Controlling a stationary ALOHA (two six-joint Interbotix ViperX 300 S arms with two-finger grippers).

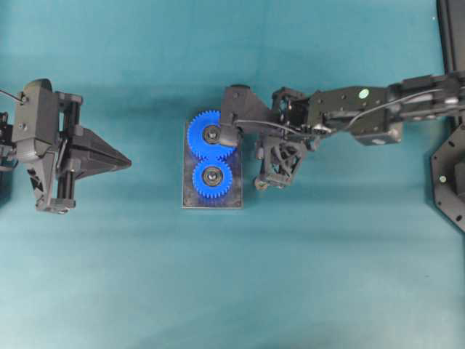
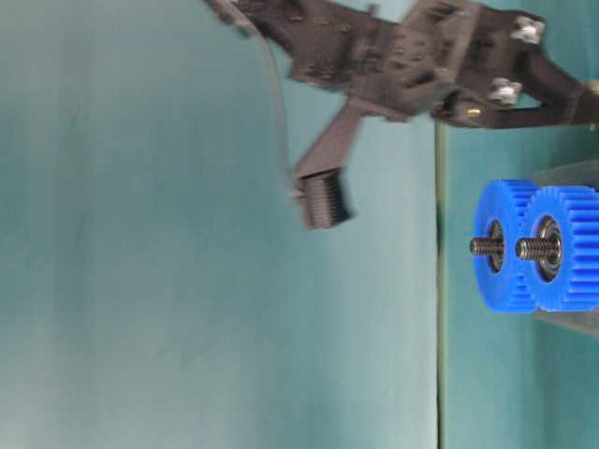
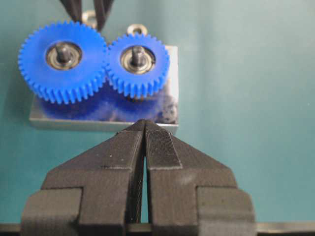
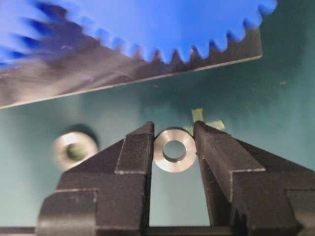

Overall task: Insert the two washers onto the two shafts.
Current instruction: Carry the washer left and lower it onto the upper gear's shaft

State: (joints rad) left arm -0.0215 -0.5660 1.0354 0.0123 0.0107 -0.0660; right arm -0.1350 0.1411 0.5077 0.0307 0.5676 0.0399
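A silver washer (image 4: 174, 149) sits between the fingertips of my right gripper (image 4: 174, 135), which is shut on it just above the teal table. The gripper points down beside the metal base plate (image 1: 190, 196), on its right side (image 1: 259, 156). Two blue gears stand on the plate, each with a threaded shaft (image 1: 213, 133) (image 1: 212, 174) sticking up through its centre. In the left wrist view the shafts (image 3: 62, 50) (image 3: 138, 55) face me. My left gripper (image 3: 144, 123) is shut on nothing and hovers left of the plate (image 1: 128, 161).
Another washer (image 4: 75, 150) lies flat on the table next to the held one, also beside the plate (image 3: 137, 29). The right arm (image 1: 349, 109) reaches in from the right edge. Open teal table surrounds the plate.
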